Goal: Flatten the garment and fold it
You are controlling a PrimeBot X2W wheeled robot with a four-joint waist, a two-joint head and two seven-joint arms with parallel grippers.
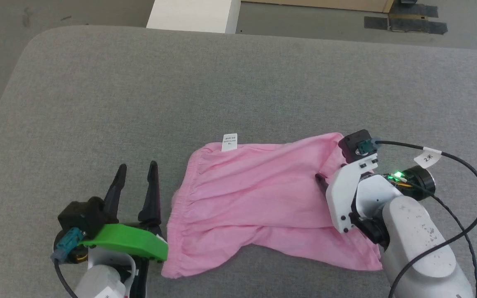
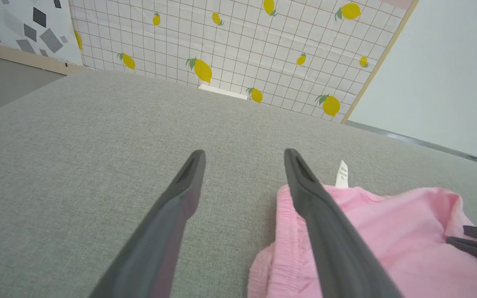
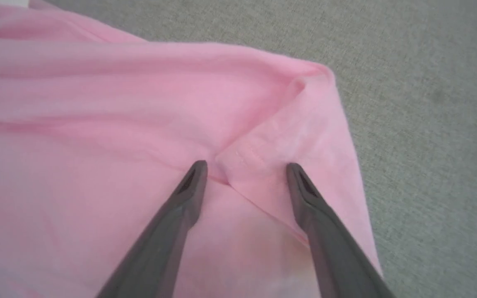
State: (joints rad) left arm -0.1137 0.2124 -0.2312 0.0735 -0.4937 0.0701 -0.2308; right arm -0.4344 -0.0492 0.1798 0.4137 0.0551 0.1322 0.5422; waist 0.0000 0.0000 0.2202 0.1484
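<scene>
The left claw (image 1: 137,165) stands open beside the garment (image 1: 255,186); the right claw (image 3: 245,165) spreads open over the cloth, its arm hiding the right edge.

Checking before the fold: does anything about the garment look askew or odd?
The garment is not flat: a raised crease runs from the open right gripper toward a corner, and the near edge lies uneven. The white tag sticks out past the hem. No damage.

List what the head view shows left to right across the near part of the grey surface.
left gripper, open, just off the gathered hem → garment → right gripper, open, over the garment's right end → white label on the black cable
</scene>
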